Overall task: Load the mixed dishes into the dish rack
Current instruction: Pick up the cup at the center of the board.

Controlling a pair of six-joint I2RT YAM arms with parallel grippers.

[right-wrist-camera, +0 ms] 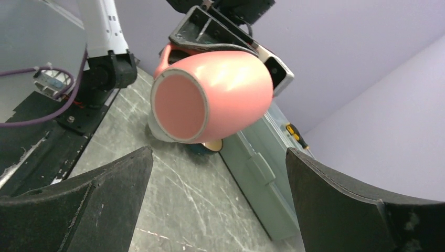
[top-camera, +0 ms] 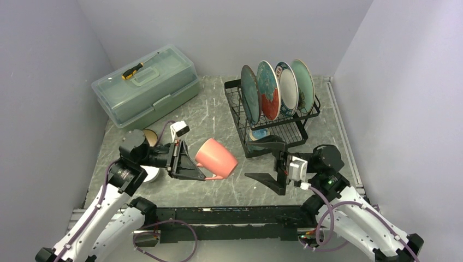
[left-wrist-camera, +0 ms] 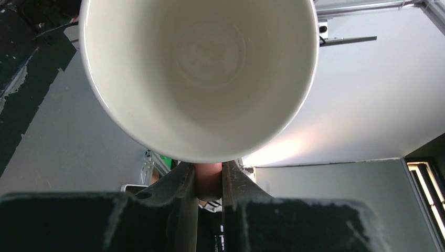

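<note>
Left hand (left-wrist-camera: 209, 179) pinched the pink mug (top-camera: 217, 157) by its handle, aloft; right hand (top-camera: 270, 162) gaped empty; I judged handing the mug to the right hand came next.

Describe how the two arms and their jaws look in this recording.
Both the left arm and right arm have white shell links joined by round black joints. Purple cables loop near their bases. Each wrist carries a small white camera box. The jaws are matte black, wide and wedge-shaped. A green light shows on the right arm.
</note>
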